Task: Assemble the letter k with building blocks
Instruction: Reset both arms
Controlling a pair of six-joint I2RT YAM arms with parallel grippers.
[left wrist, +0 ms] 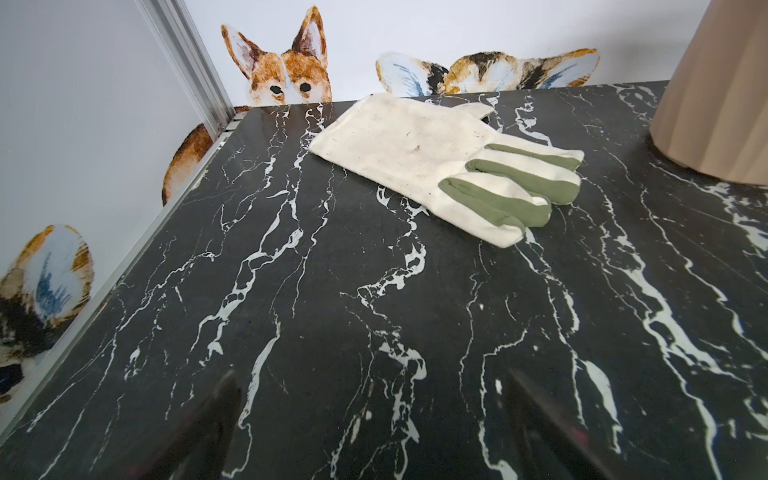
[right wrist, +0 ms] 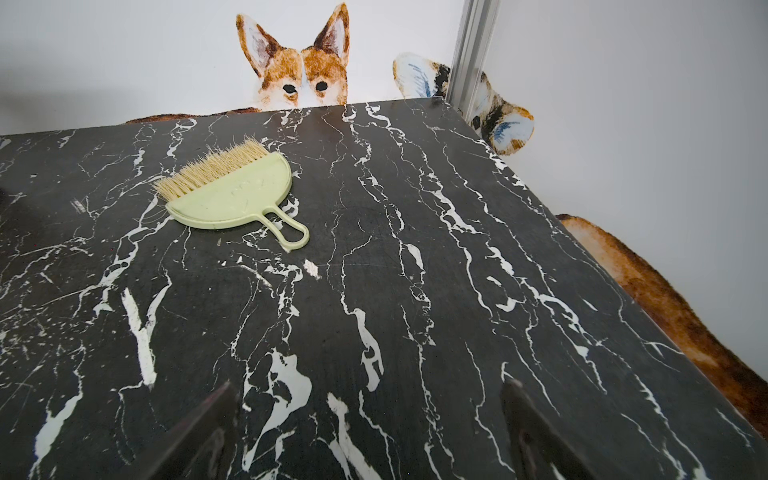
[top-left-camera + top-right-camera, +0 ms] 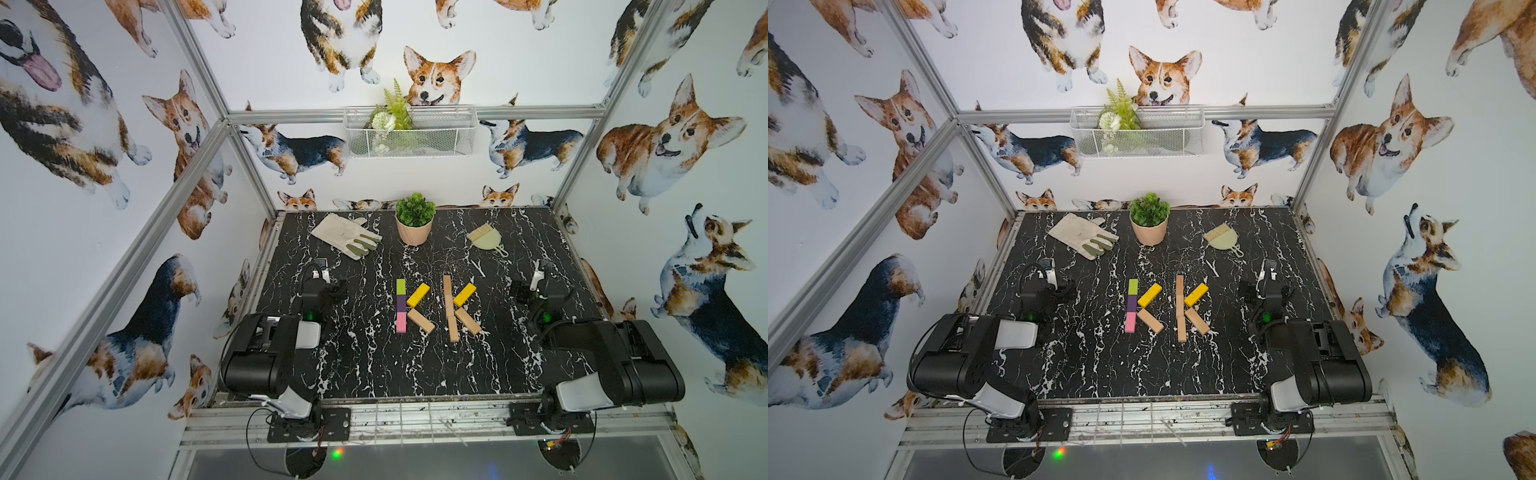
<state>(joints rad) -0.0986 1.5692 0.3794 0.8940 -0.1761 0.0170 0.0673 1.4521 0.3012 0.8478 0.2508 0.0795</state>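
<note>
**Left gripper** (image 1: 372, 376) and **right gripper** (image 2: 368, 385): each wrist view shows only 2 dark, blurred fingertips, cut off by the frame edge. In both top views the jaws are largely hidden by the arms. Both pairs stand wide apart, holding nothing, over the table (image 3: 374, 365) and well apart from the blocks (image 3: 1179, 307).

The plant pot (image 1: 715, 104) is cut off in the left wrist view.

The blocks show only in the top views, as 2 letter K shapes side by side at mid-table.
- **Toward the left arm:** a stem of 3, green bar (image 3: 400, 286), purple bar (image 3: 401, 303) and pink bar (image 3: 401, 322), plus 1 yellow bar (image 3: 417, 295) and 1 tan bar (image 3: 420, 321), both slanted.
- **Toward the right arm:** a tan stem (image 3: 449, 307), its joints hard to make out and its bar count unclear, plus a second yellow bar (image 3: 464, 294) and a second tan bar (image 3: 467, 321).

Also 1 glove (image 1: 415, 153) and 1 hand brush.
</note>
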